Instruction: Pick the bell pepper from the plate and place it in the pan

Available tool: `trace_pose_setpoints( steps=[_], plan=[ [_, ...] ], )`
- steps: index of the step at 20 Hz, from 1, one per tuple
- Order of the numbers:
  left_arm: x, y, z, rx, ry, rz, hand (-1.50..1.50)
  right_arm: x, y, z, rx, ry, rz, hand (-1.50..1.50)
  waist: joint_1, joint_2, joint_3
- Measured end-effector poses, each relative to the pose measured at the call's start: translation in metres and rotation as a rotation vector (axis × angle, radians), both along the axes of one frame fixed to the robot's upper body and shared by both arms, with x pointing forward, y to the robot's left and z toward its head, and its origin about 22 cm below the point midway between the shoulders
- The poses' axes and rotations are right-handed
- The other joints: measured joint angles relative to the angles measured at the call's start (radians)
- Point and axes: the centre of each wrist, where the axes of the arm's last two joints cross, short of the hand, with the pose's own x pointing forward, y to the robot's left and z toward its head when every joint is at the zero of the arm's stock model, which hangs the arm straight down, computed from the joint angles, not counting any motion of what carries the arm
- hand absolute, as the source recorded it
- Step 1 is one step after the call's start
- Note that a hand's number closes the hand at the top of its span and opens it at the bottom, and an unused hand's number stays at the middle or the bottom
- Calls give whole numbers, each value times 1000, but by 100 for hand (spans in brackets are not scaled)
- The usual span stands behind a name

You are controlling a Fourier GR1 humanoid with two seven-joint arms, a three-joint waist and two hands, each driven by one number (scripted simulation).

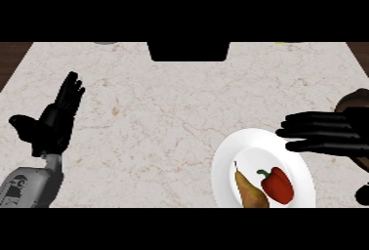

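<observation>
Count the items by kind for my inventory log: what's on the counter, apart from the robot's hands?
Round white plate: 1
Glossy red bell pepper: 1
Brownish-yellow pear: 1
Dark pan at the right edge, mostly hidden: 1
Large black object at the far edge: 1
Total: at least 5

pear (252, 191) cut by lower band, pan (355, 101) mostly off-frame
</observation>
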Motion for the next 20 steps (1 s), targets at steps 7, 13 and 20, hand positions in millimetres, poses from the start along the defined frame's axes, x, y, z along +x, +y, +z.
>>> trace_pose_setpoints(
  steps=[7, 13, 20],
  plan=[
    [7, 0, 2, -2, 3, -2, 0, -6, 4, -20, -47, 5, -49, -150, 1, 1, 0],
    [3, -2, 5, 2, 4, -5, 0, 5, 13, -36, -114, -3, -78, -150, 7, 2, 0],
    [0, 0, 2, 0, 3, -4, 0, -1, 23, -62, -188, 16, -42, -150, 6, 1, 0]
  ],
)
